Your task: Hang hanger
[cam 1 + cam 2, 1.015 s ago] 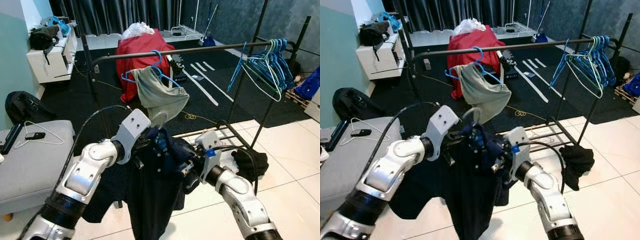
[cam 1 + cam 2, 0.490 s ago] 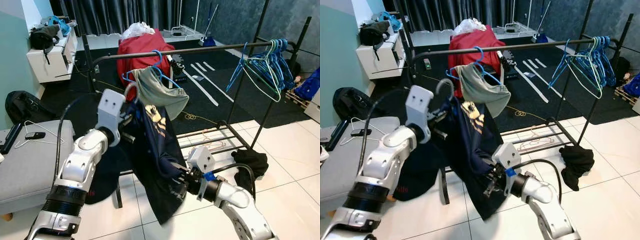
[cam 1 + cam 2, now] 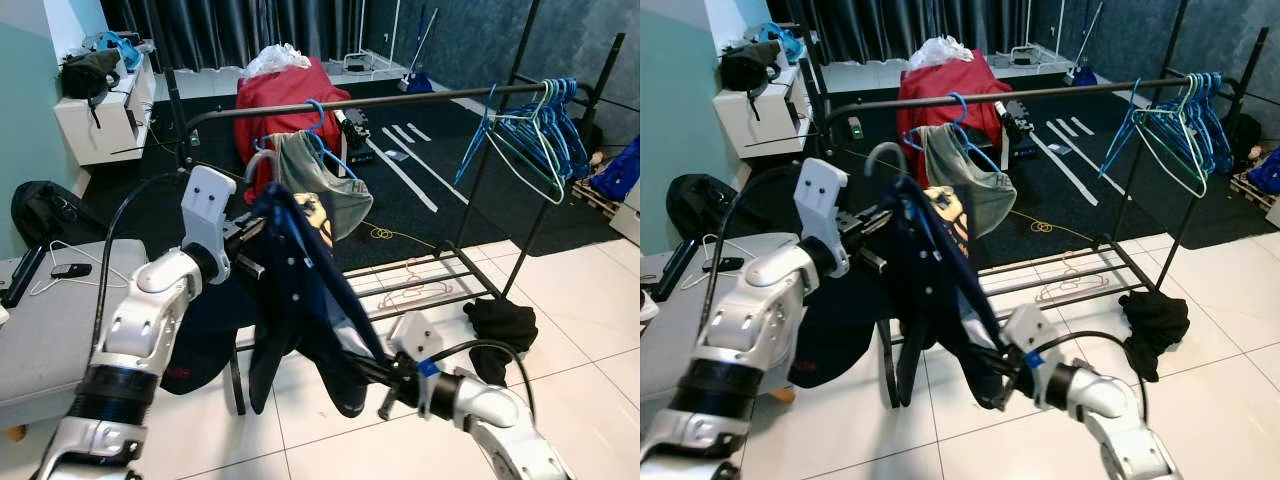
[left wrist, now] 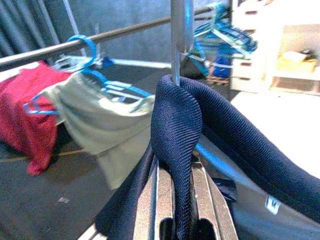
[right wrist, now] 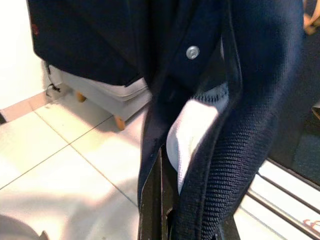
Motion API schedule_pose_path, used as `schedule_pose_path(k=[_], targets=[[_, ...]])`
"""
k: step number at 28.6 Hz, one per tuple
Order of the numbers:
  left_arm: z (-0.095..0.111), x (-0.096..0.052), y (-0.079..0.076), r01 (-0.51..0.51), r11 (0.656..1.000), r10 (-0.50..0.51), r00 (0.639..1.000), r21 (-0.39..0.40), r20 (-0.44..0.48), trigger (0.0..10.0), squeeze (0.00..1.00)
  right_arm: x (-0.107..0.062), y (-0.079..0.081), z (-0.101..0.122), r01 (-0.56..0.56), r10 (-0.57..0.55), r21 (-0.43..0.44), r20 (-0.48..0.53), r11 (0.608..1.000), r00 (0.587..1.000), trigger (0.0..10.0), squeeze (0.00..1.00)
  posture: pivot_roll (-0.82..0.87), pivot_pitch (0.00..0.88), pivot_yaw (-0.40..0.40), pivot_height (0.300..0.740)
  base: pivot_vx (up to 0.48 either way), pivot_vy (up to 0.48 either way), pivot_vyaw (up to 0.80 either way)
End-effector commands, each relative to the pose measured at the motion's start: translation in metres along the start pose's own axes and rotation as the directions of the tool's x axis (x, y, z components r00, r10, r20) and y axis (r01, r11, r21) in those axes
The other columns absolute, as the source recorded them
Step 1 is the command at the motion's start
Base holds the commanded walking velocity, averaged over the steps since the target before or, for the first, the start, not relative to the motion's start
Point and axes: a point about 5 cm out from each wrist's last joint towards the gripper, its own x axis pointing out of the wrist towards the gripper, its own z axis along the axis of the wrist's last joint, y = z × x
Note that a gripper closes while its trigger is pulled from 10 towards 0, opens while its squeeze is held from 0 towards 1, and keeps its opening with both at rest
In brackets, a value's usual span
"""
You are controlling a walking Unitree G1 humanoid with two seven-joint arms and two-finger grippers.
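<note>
A navy shirt (image 3: 300, 290) hangs on a hanger whose silver hook (image 3: 258, 162) stands just below the black clothes rail (image 3: 420, 98), beside a grey garment on a blue hanger (image 3: 318, 185). My left gripper (image 3: 250, 238) is shut on the hanger's neck through the shirt collar (image 4: 176, 120), near the rail's left end. My right gripper (image 3: 385, 380) is low over the white tiles, shut on the shirt's lower edge (image 5: 210, 150) and pulling it out to the right. The hanger's arms are hidden inside the shirt.
Several empty blue and green hangers (image 3: 535, 125) crowd the rail's right end. A grey padded seat (image 3: 60, 310) stands at my left, with a black bag (image 3: 45, 210) behind it. A black cloth (image 3: 500, 322) lies by the rack's foot. A red heap (image 3: 285, 100) sits beyond the rail.
My left arm has raised the hanger from chest height to just under the rail. My right gripper has dropped low and to the right, stretching the shirt out.
</note>
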Motion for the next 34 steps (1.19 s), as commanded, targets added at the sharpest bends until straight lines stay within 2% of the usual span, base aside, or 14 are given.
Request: schedule_pose_path(k=[1, 2, 4, 5, 6, 9, 10, 21, 24, 25, 29, 30, 33, 34], targets=[[0.008, -0.003, 0.0, 0.023, 0.999, -0.024, 0.999, 0.024, 0.043, 0.0, 0.0, 0.001, -0.001, 0.002, 0.001, -0.001, -0.009, 0.012, 1.0, 1.0, 0.0, 0.0, -0.11, 0.049, 0.021, 0.74, 0.0, 0.0, 0.0], [0.008, -0.004, -0.002, 0.058, 0.998, -0.059, 0.997, 0.032, 0.051, 0.0, 0.0, 0.001, 0.001, 0.002, -0.014, 0.014, 0.006, 0.021, 1.0, 1.0, 2.6, 0.0, -0.11, 0.042, 0.015, 0.74, 0.0, 0.0, 0.0], [0.008, -0.004, -0.002, 0.058, 0.998, -0.059, 0.997, 0.032, 0.051, 0.0, 0.0, 0.001, 0.001, 0.002, -0.014, 0.014, 0.006, 0.021, 1.0, 1.0, 2.6, 0.0, -0.11, 0.042, 0.015, 0.74, 0.0, 0.0, 0.0], [0.009, -0.006, -0.002, 0.083, 0.996, -0.085, 0.995, 0.039, 0.057, 0.0, 0.0, 0.0, 0.002, 0.002, -0.026, 0.026, 0.016, 0.027, 1.0, 0.999, 5.1, 1.0, -0.11, 0.042, 0.015, 0.74, 0.0, 0.0, 0.0], [0.009, -0.008, -0.003, 0.113, 0.993, -0.115, 0.992, 0.043, 0.059, 0.0, 0.0, 0.001, 0.005, 0.002, -0.041, 0.04, 0.025, 0.031, 0.999, 0.999, 10.0, 1.0, -0.11, 0.04, 0.016, 0.74, 0.0, 0.0, 0.0], [0.009, -0.009, -0.004, 0.135, 0.99, -0.138, 0.989, 0.05, 0.056, 0.0, 0.0, 0.002, 0.007, 0.002, -0.044, 0.043, 0.029, 0.033, 0.999, 0.999, 10.0, 1.0, -0.11, 0.04, 0.016, 0.74, 0.0, 0.0, 0.0], [0.007, -0.01, -0.003, 0.146, 0.987, -0.149, 0.988, 0.059, 0.037, 0.0, 0.0, 0.002, 0.005, 0.001, -0.03, 0.029, 0.024, 0.026, 0.999, 0.999, 10.0, 0.0, -0.11, 0.04, 0.016, 0.74, 0.0, 0.0, 0.0], [-0.003, -0.019, 0.015, 0.142, 0.982, -0.132, 0.987, 0.125, -0.089, 0.0, 0.0, -0.012, -0.03, 0.008, 0.158, -0.157, -0.019, 0.044, 0.987, 0.987, 10.0, 0.0, -0.11, 0.051, 0.018, 0.74, 0.0, 0.0, 0.0], [-0.003, -0.021, 0.025, 0.076, 0.986, -0.063, 0.993, 0.146, -0.096, 0.0, 0.0, -0.022, -0.035, -0.018, 0.22, -0.215, 0.028, -0.125, 0.975, 0.969, 10.0, 0.0, -0.1, 0.055, 0.012, 0.74, 0.0, 0.0, 0.0], [-0.001, -0.022, 0.031, 0.034, 0.988, -0.02, 0.996, 0.154, -0.091, 0.0, 0.0, -0.029, -0.038, -0.031, 0.296, -0.276, 0.096, -0.182, 0.95, 0.944, 10.0, 1.0, -0.1, 0.055, 0.012, 0.74, 0.0, 0.0, 0.0], [0.002, -0.024, 0.039, -0.011, 0.988, 0.023, 0.997, 0.157, -0.078, 0.0, 0.0, -0.039, -0.04, -0.046, 0.389, -0.349, 0.118, -0.261, 0.914, 0.9, 10.0, 1.0, -0.1, 0.058, 0.016, 0.74, 0.0, 0.0, 0.0], [0.004, -0.025, 0.041, -0.018, 0.988, 0.028, 0.997, 0.151, -0.067, 0.0, 0.0, -0.042, -0.041, -0.048, 0.41, -0.373, 0.102, -0.262, 0.907, 0.89, 10.0, 0.0, -0.1, 0.059, 0.018, 0.74, 0.0, 0.0, 0.0], [0.005, -0.025, 0.043, -0.02, 0.989, 0.029, 0.998, 0.148, -0.06, 0.0, 0.0, -0.044, -0.041, -0.05, 0.42, -0.386, 0.085, -0.26, 0.904, 0.885, 10.0, 0.0, -0.1, 0.059, 0.018, 0.74, 0.0, 0.0, 0.0], [0.007, -0.025, 0.037, 0.038, 0.989, -0.031, 0.998, 0.141, -0.056, 0.0, 0.0, -0.038, -0.042, -0.035, 0.399, -0.384, 0.089, -0.147, 0.913, 0.911, 10.0, 0.0, -0.11, 0.06, 0.024, 0.74, 0.0, 0.0, 0.0]])
